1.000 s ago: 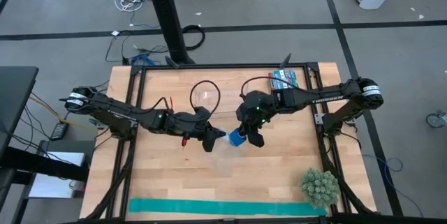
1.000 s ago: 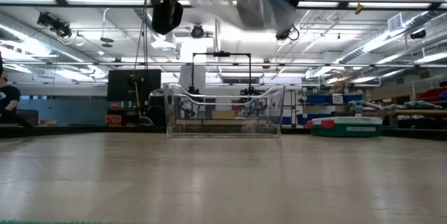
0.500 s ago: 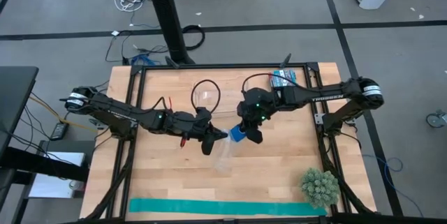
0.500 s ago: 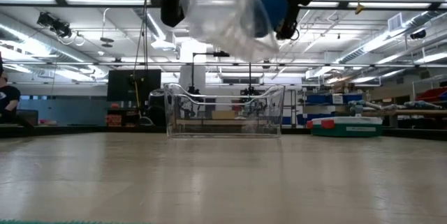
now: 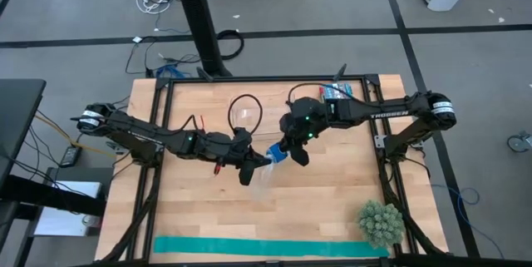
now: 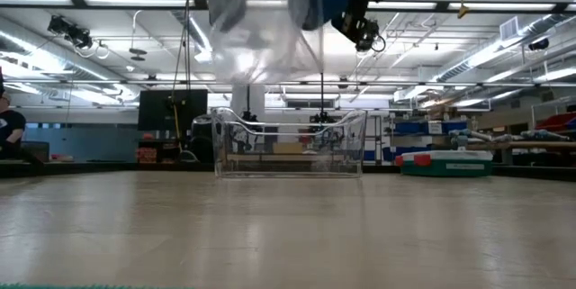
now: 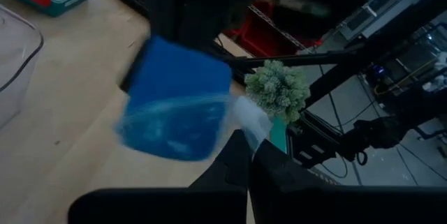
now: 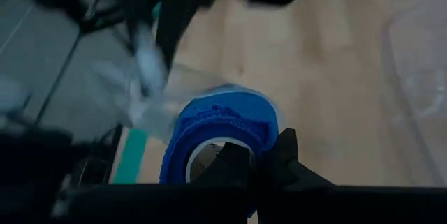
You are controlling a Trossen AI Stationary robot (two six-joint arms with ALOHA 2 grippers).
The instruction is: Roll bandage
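hanging above the middle of the pale wooden table (image 5: 332,192), the bandage (image 5: 278,153) was a small royal-blue cylinder of rolled elastic fabric, its woven surface slightly fuzzy and a pale hollow core showing at one end in the right wrist view. it sat at the mouth of a thin, clear, crinkled plastic bag (image 5: 259,177), which drooped below it toward the table without reaching the surface in the low view.

the right gripper (image 5: 293,154), just beside the roll on the side toward the table's far edge, had its two dark fingers closed tight on the bandage (image 8: 222,137), pinching its wall at the open end. the left gripper (image 5: 252,167), on the roll's other side and near it, had its fingers pressed fully together on a whitish fold at the bag's rim (image 7: 250,121). through the film the blue roll (image 7: 176,98) looked blurred and streaked.

beyond the roll, toward the table's far edge, stood a clear, rounded, hard plastic tub (image 5: 243,115) with a dark cable looped over it. a flat teal case (image 5: 337,94) with a red part lay by the far right corner. a fuzzy, pale-green, ball-shaped plant (image 5: 381,222) sat near the front right corner, and a long, flat teal-green fabric strip (image 5: 266,246) ran along the front edge, well apart from the roll.
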